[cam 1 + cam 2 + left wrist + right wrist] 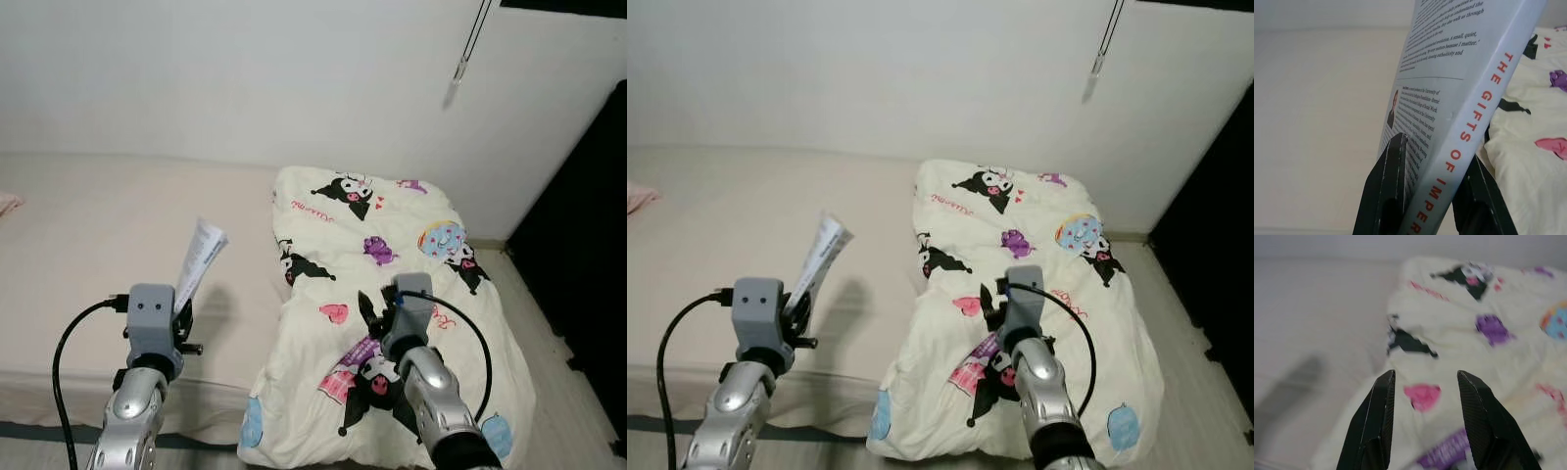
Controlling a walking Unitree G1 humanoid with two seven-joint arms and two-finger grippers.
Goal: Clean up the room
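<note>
The left gripper point(183, 315) is clamped on a white book point(199, 260), held over the bed point(88, 235) at about 8 o'clock in the head views. The book stands nearly upright, tilted toward 1 o'clock, with its lower end between the fingers point(1388, 181) and its upper end free. In the left wrist view one finger presses the printed back cover and the other sits on the far side of the spine, which carries red capital letters. The right gripper point(380, 311) hangs at about 5 o'clock, above the quilt point(392, 294), its fingers point(1374, 421) spread apart with nothing between them. Through the gap the right wrist view shows a pink heart printed on the quilt. The quilt is cream with black cartoon figures, purple and blue prints; it lies bunched along the bed's right end and spills over the near edge toward the floor point(563, 343). A pull cord point(468, 44) hangs against the wall point(245, 78) at 1 o'clock. Black cables loop from both wrists.
</note>
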